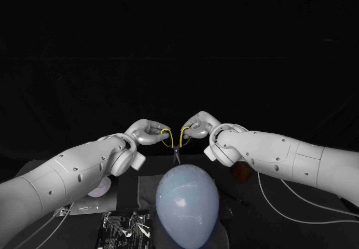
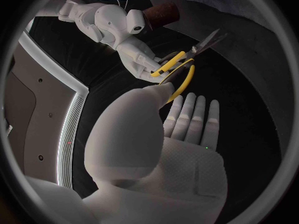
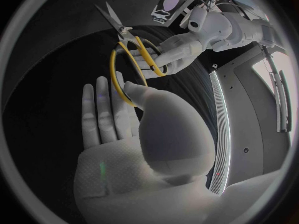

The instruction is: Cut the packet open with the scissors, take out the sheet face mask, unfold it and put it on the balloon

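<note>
The yellow-handled scissors [image 1: 174,141] hang between my two hands above the table's middle, blades pointing down toward the balloon [image 1: 187,205]. My left hand [image 1: 148,132] hooks one loop with its thumb, and my right hand [image 1: 197,127] holds the other loop. In the left wrist view the left thumb [image 2: 163,90] touches a yellow loop, the right hand [image 2: 138,58] pinches the other, and the blades [image 2: 209,39] are open in a V. The right wrist view shows both loops [image 3: 131,64] spread apart. A pale packet with an oval picture [image 3: 169,3] lies by the left arm, partly hidden under it [image 1: 101,188].
The pale blue balloon lies near the front edge, right below the scissors. A dark printed sheet [image 1: 123,225] lies to its left. A brown round object [image 1: 240,171] sits under the right arm, and a white cable [image 1: 299,212] runs across the table's right side.
</note>
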Available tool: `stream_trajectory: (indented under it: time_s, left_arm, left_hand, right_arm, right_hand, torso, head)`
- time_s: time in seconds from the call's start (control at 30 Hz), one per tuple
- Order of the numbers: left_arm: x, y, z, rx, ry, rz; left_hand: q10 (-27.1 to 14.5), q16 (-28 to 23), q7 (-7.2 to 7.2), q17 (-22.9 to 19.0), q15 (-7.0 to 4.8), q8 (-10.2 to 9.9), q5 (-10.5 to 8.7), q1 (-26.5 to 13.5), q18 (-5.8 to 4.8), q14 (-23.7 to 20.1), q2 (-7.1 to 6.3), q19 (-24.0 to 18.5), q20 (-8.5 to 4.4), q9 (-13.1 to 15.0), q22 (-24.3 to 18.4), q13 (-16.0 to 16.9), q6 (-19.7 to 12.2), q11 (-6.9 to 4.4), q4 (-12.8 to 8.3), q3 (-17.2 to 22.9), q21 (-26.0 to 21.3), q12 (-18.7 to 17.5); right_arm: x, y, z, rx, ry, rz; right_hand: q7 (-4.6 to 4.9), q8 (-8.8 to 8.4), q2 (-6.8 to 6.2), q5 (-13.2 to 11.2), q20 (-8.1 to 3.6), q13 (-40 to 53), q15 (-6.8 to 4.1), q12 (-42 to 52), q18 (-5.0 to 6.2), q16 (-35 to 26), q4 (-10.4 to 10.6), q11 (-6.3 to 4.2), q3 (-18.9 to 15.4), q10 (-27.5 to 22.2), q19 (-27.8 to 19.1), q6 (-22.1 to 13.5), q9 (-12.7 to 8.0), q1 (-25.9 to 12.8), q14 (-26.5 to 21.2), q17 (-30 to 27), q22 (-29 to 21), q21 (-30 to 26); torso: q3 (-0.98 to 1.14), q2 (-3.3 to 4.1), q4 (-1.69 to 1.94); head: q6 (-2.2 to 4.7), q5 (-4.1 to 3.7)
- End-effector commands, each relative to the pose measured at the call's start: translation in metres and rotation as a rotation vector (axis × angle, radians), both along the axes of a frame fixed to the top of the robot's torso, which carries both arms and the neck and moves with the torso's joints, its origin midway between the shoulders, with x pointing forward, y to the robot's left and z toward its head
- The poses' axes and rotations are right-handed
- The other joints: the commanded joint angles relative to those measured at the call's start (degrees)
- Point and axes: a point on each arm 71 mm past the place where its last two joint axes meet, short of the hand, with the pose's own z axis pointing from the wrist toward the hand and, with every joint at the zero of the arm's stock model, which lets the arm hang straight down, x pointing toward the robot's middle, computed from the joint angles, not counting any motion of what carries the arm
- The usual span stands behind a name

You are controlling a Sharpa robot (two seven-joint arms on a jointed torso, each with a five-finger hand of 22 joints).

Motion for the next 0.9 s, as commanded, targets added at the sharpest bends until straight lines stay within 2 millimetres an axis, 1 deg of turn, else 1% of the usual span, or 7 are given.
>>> stream_trajectory:
  time_s: [0.03, 0.43, 0.53, 0.63, 0.77, 0.8, 0.9]
  left_arm:
    - [-0.001, -0.001, 0.001, -0.028, 0.007, -0.022]
    - [-0.003, 0.001, 0.001, -0.048, 0.015, -0.027]
    - [-0.003, -0.001, 0.001, -0.054, 0.016, -0.024]
    - [-0.003, -0.004, 0.001, -0.057, 0.017, -0.016]
    - [-0.003, -0.008, 0.001, -0.057, 0.018, 0.0]
    - [-0.003, -0.008, 0.001, -0.057, 0.018, 0.003]
    - [-0.003, -0.01, 0.001, -0.057, 0.017, 0.009]
  left_hand:
    - [-0.57, -0.3, 5.23, -0.23, 0.03, -0.38, 0.15, -0.5, -0.33, -0.58, -0.82, -0.39, 0.0, -0.18, 0.04, 0.06, -0.28, -0.04, -0.43, -0.54, -0.29, 0.21]
    - [-0.79, -0.2, 5.34, -0.61, 0.11, -0.33, 0.15, -1.41, -0.32, -0.77, -1.18, -0.12, -0.01, -0.27, 0.1, 0.09, -0.12, 0.04, -0.65, -2.73, -0.24, 0.32]
    - [0.75, 0.81, 4.78, 0.44, -0.42, 0.89, 0.15, -1.27, 0.06, 3.84, 0.45, 3.11, -0.08, 0.38, 0.5, 0.26, 2.65, -0.51, -0.66, -2.46, 0.52, 1.08]
    - [2.93, 1.73, 4.26, 0.66, -1.11, 1.95, 0.15, -1.4, 0.84, 5.86, 0.82, 8.08, -0.19, 0.61, 1.1, 0.37, 4.84, -1.17, -0.77, -1.58, 1.79, 2.06]
    - [6.85, 3.17, 2.38, 1.1, -2.49, 4.85, 0.17, -1.72, 2.27, 9.0, 1.51, 10.14, -0.28, 1.47, 1.35, 0.44, 10.31, -2.83, -0.63, 0.53, 2.9, 3.53]
    - [8.69, 3.87, 1.45, 1.37, -3.18, 6.16, 0.16, -1.45, 2.92, 10.5, 1.97, 11.01, -0.32, 1.93, 1.48, 0.49, 12.35, -3.66, -0.89, 1.63, 3.39, 4.1]
    - [10.68, 4.42, 0.48, 1.61, -3.82, 7.42, 0.16, -0.98, 3.48, 11.81, 2.61, 11.68, -0.28, 2.42, 1.54, 0.5, 14.05, -4.53, -1.41, 2.81, 3.77, 4.6]
  right_arm:
    - [0.0, -0.003, 0.007, -0.021, -0.066, -0.007]
    - [0.001, -0.014, 0.01, -0.037, -0.102, -0.031]
    - [0.001, -0.011, 0.01, -0.037, -0.103, -0.026]
    - [0.0, -0.005, 0.01, -0.037, -0.102, -0.012]
    - [-0.001, 0.005, 0.009, -0.042, -0.103, 0.011]
    - [-0.002, 0.007, 0.009, -0.043, -0.104, 0.014]
    - [-0.002, 0.011, 0.01, -0.045, -0.107, 0.019]
  right_hand:
    - [-0.07, 0.33, 0.17, 0.14, -0.09, 0.1, 0.03, 0.28, 1.17, 0.26, -0.31, -0.13, 0.0, 0.11, 0.32, 0.32, 0.62, -0.08, 0.26, 0.08, 0.12, 0.33]
    - [-0.07, 0.34, 0.15, 0.14, -0.09, 0.09, 0.03, 0.27, 1.17, 0.25, -0.36, -0.13, 0.02, 0.11, 0.32, 0.31, 0.64, -0.11, 0.26, 0.08, 0.14, 0.35]
    - [-0.07, 0.34, 0.15, 0.14, -0.09, 0.09, 0.03, 0.27, 1.17, 0.25, -0.36, -0.13, 0.02, 0.11, 0.32, 0.31, 0.64, -0.11, 0.26, 0.08, 0.14, 0.35]
    - [-0.07, 0.34, 0.15, 0.14, -0.09, 0.09, 0.03, 0.27, 1.17, 0.25, -0.36, -0.13, 0.02, 0.11, 0.32, 0.31, 0.64, -0.11, 0.26, 0.08, 0.14, 0.35]
    - [-0.07, 0.36, 0.13, 0.14, -0.1, 0.09, 0.03, 0.26, 1.16, 0.24, -0.43, -0.14, 0.07, 0.12, 0.31, 0.31, 0.67, -0.18, 0.26, 0.09, 0.18, 0.39]
    - [-0.07, 0.36, 0.13, 0.14, -0.1, 0.09, 0.03, 0.26, 1.16, 0.24, -0.43, -0.14, 0.07, 0.12, 0.31, 0.31, 0.67, -0.18, 0.26, 0.09, 0.18, 0.39]
    - [-0.07, 0.36, 0.13, 0.14, -0.1, 0.09, 0.03, 0.26, 1.16, 0.24, -0.43, -0.14, 0.07, 0.12, 0.31, 0.31, 0.67, -0.18, 0.26, 0.09, 0.18, 0.39]
  torso:
    - [-0.01, 0.0, -0.03]
    - [0.02, 0.01, -0.01]
    - [0.06, -0.01, -0.01]
    - [0.1, 0.02, -0.01]
    - [0.11, 0.03, 0.02]
    - [0.1, 0.04, 0.05]
    - [0.08, 0.05, 0.04]
  head:
    - [0.25, -0.06]
    - [0.48, -0.15]
    - [0.49, -0.15]
    - [0.62, -0.15]
    - [0.68, -0.19]
    - [0.67, -0.21]
    - [0.71, -0.12]
